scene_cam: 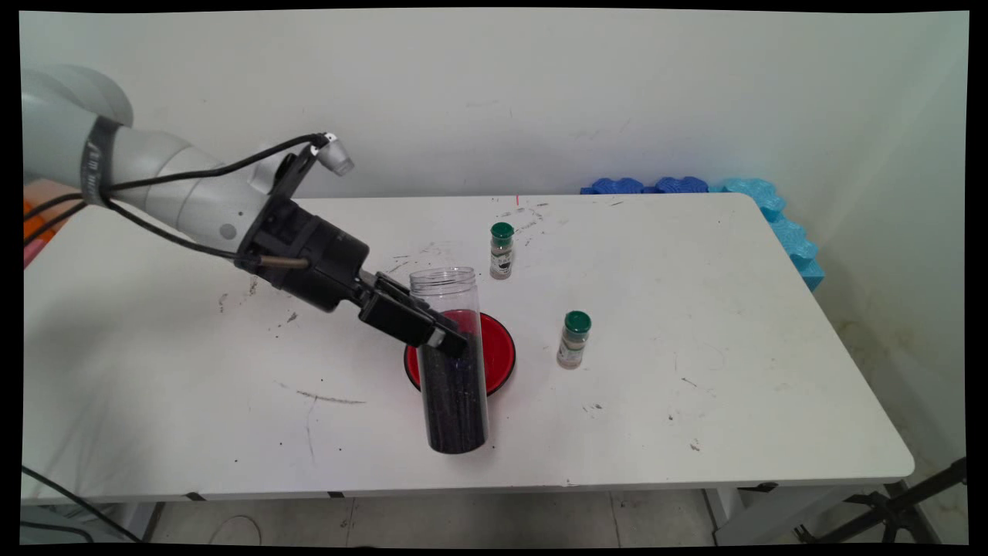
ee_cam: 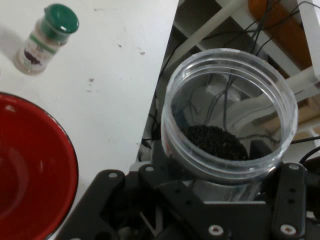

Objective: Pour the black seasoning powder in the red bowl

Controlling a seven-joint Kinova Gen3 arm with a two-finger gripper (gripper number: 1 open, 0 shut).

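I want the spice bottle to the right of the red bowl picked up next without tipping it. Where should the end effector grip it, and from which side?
Probably the spice bottle by its clear body just under the green cap, coming from above or its open right side. It stands upright and narrow, and the red bowl crowds its left.

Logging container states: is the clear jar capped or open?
Open: the clear jar shows a bare rim, no lid, with dark grains inside.

My arm [scene_cam: 177, 185] reaches in from the left, angled downward; my fingers [scene_cam: 451, 337] are clamped, wrist pitched down to the right
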